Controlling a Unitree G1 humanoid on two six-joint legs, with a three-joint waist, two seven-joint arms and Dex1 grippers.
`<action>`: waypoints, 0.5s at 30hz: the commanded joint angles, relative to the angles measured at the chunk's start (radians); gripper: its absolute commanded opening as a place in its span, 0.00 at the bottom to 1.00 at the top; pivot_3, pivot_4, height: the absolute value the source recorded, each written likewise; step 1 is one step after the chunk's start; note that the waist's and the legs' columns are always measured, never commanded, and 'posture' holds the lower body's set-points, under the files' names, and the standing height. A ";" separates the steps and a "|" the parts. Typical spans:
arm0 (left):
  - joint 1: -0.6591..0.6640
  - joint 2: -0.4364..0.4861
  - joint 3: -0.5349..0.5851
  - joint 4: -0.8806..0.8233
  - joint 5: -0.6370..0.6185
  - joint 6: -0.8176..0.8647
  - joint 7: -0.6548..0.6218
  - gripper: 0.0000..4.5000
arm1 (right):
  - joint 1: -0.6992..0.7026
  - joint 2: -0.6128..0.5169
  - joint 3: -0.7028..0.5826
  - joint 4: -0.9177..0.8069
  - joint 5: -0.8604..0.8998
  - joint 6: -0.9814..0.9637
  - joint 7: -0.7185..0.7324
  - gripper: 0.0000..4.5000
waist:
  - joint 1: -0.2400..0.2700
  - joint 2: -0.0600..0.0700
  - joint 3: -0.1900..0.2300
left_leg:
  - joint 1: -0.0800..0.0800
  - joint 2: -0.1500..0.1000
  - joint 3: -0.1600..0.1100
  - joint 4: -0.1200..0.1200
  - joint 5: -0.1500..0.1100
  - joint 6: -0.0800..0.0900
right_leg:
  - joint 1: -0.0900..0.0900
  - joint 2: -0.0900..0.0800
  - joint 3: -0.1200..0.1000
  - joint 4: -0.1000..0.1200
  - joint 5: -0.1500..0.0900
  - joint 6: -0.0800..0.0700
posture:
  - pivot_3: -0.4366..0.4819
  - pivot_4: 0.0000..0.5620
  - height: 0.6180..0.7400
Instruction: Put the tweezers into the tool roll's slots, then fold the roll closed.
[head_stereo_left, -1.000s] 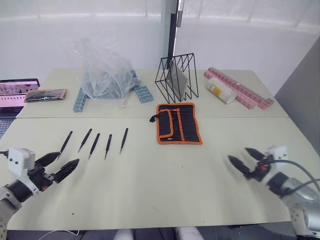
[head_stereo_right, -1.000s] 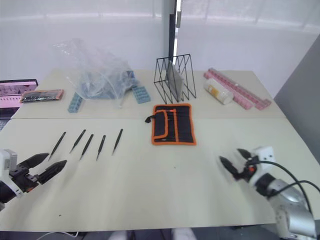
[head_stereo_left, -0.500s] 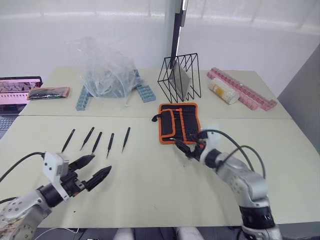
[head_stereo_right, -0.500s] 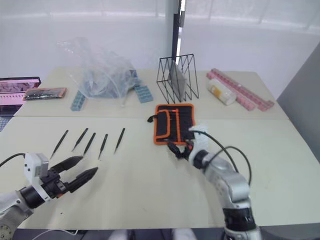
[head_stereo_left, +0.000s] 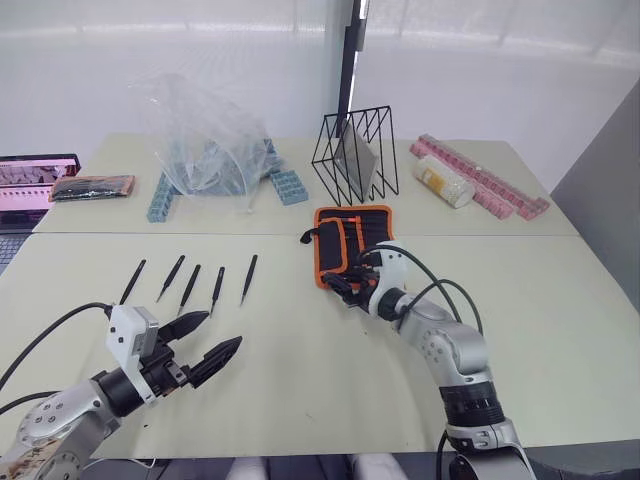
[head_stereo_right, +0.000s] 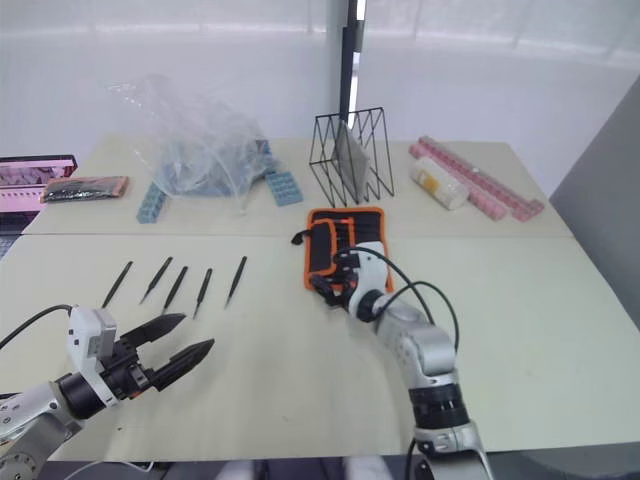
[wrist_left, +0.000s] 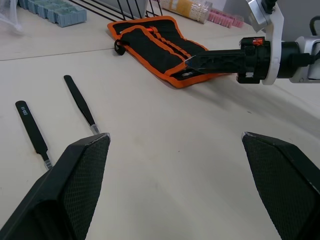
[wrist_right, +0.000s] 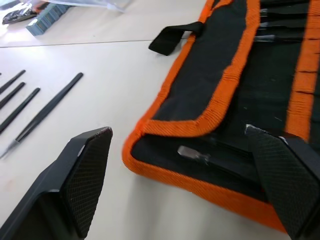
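Observation:
Five slim black tweezers (head_stereo_left: 191, 285) lie in a row on the table, left of centre. The tool roll (head_stereo_left: 365, 238) lies unrolled mid-table, black with orange edging, its strap (wrist_right: 172, 37) at the far left corner. Its slots (wrist_right: 272, 65) run across the inner face, and a metal tip (wrist_right: 192, 153) shows in the near pocket. My right gripper (head_stereo_left: 343, 290) is open at the roll's near left corner, low over the table. My left gripper (head_stereo_left: 212, 336) is open and empty, nearer to me than the tweezers and apart from them.
Along the back of the table are a clear plastic bag (head_stereo_left: 205, 135), blue compartment boxes (head_stereo_left: 288, 187), a black wire rack (head_stereo_left: 357, 155), a jar (head_stereo_left: 442, 181) and pink pill boxes (head_stereo_left: 485, 178). A flat dark pouch (head_stereo_left: 91, 188) and a laptop (head_stereo_left: 30, 180) sit far left.
My right arm swung in from the table's front right to the roll's near left corner. My left gripper moved right, closer to the tweezers. Both stayed open.

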 joint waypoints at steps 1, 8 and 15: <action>0.000 0.007 -0.001 -0.025 -0.005 -0.014 0.000 1.00 | -0.026 0.019 -0.009 0.019 0.001 -0.039 0.015 1.00 | -0.001 0.000 0.000 | -0.001 0.000 0.000 0.000 0.000 0.000 | 0.000 0.000 0.000 0.000 0.000 0.000 | 0.48 0.27 0.84; -0.002 0.005 -0.007 -0.019 -0.003 -0.020 0.003 1.00 | -0.043 0.050 -0.039 0.038 0.014 -0.041 0.012 1.00 | -0.011 0.000 0.000 | -0.003 0.000 -0.006 0.000 0.000 0.000 | 0.000 0.000 -0.006 0.000 0.000 -0.001 | 0.48 0.27 0.84; 0.001 0.001 -0.012 -0.018 0.000 -0.021 0.008 1.00 | -0.055 0.067 -0.071 0.051 0.014 -0.050 0.001 0.82 | -0.011 0.001 0.001 | -0.005 0.000 -0.012 0.001 0.000 0.000 | 0.000 0.000 -0.012 0.000 -0.001 -0.003 | 0.48 0.27 0.84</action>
